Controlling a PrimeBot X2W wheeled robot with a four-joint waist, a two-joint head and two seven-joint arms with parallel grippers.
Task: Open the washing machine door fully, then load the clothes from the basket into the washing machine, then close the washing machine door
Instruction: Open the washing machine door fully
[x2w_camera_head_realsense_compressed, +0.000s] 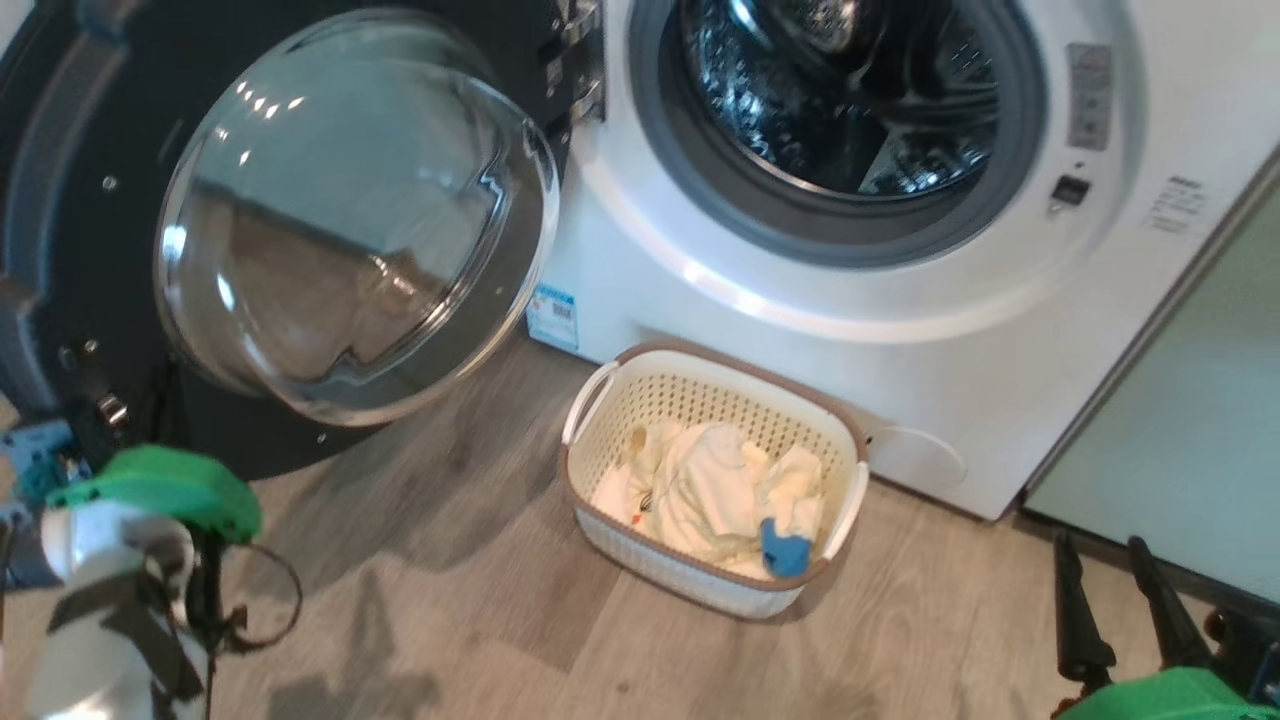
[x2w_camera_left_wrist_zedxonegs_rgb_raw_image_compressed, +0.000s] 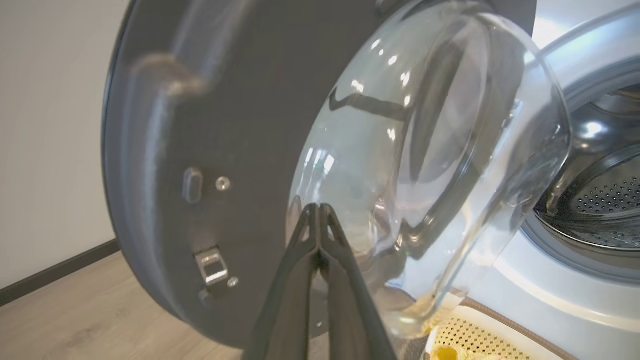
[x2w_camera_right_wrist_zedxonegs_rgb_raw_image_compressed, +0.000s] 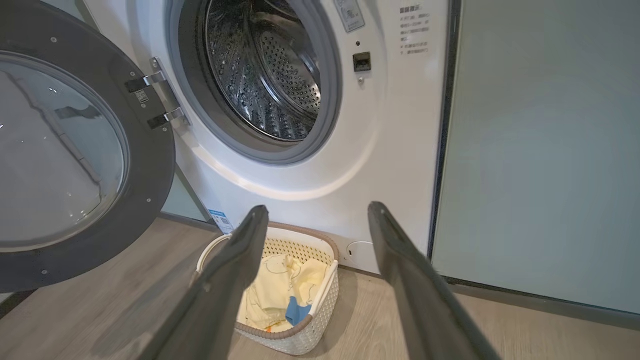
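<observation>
Right gripper, lower right, is standing wide and empty. Left gripper is sitting pinched shut, holding nothing. Clothes are lying in the basket, frame centre. The washing machine door, upper left, is hanging open. The washing machine is awaiting loading, then closing.

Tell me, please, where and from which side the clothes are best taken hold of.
Probably the raised cream fold at the middle of the clothes, from above: the basket walls enclose the heap on every side, its top is open, and the open right gripper is nearer.
</observation>
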